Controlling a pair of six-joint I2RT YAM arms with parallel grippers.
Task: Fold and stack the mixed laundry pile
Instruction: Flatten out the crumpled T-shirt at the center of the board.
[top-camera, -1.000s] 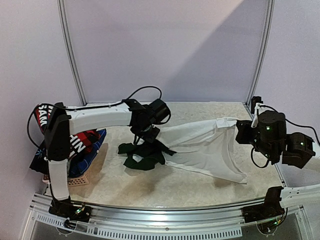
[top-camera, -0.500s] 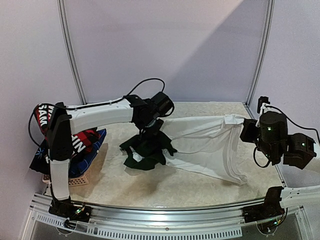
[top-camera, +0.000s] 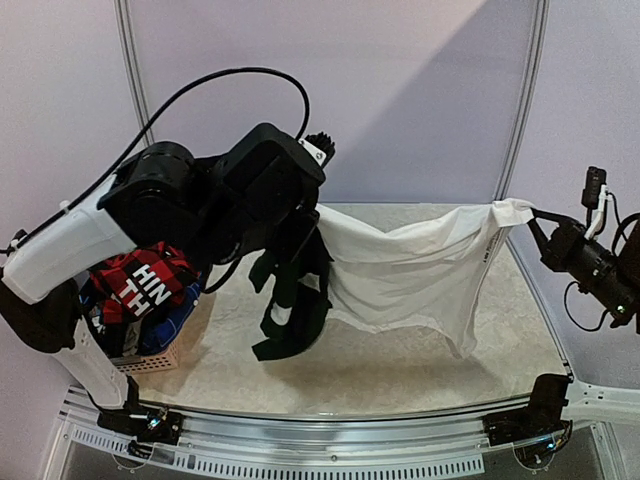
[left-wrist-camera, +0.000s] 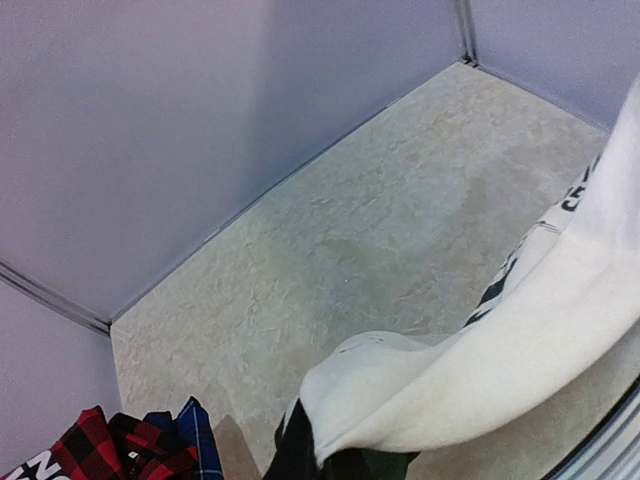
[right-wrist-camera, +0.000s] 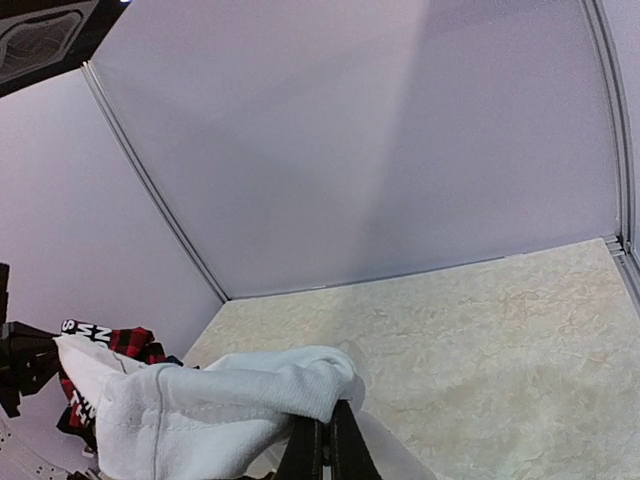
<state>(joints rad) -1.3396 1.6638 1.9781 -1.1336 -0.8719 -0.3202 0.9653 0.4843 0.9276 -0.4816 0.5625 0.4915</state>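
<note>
A white-and-dark-green printed T-shirt (top-camera: 420, 265) hangs in the air, stretched between both grippers. My left gripper (top-camera: 312, 212) is raised high and holds the shirt's left end. One black finger shows beside the cloth at the bottom of the left wrist view, where the white fabric (left-wrist-camera: 490, 360) fills the right side. The dark green part (top-camera: 290, 300) dangles below it. My right gripper (top-camera: 536, 216) is shut on the shirt's white ribbed edge (right-wrist-camera: 260, 395), with its fingertips (right-wrist-camera: 345, 440) pressed together. The rest of the laundry pile (top-camera: 150, 285), with the red-black plaid shirt and blue plaid, lies at the left.
The pile sits in a small pinkish woven basket (top-camera: 150, 362) at the table's left front. The red plaid (left-wrist-camera: 85, 455) and blue plaid (left-wrist-camera: 195, 428) show in the left wrist view. Purple walls and metal posts (top-camera: 520, 100) enclose the beige tabletop (top-camera: 400, 365).
Both arms have risen and pulled apart, lifting the T-shirt off the table into a stretched span. The left arm swung up toward the camera; the right gripper moved up and right.
</note>
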